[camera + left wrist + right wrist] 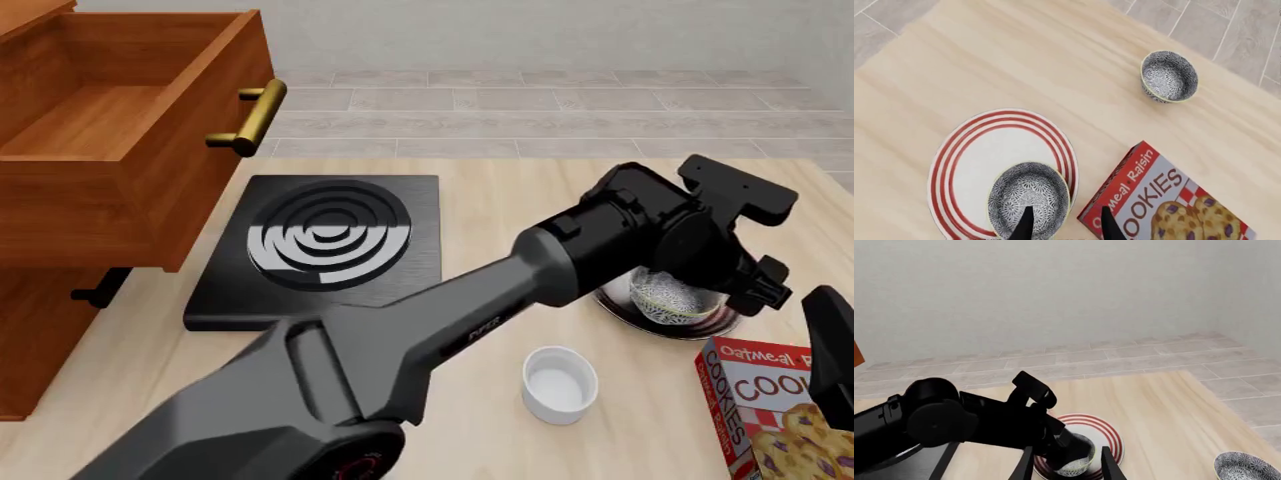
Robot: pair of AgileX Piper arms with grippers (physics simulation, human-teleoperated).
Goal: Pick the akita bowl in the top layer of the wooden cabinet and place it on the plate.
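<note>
The reddish-brown wooden cabinet [60,300] stands at far left, its top drawer [127,130] pulled out and bare inside; the patterned dark-and-white akita bowl [1029,199] already sits on the red-ringed white plate [974,155], off-centre toward its rim; lifting away carelessly could catch that bowl's edge and tip it off; the left gripper [1064,225] hovers above with jaws apart, holding nothing; the right gripper [1066,467], likewise spread, waits nearby.

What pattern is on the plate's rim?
Concentric red rings on white plate, clearest in the left wrist view.
</note>
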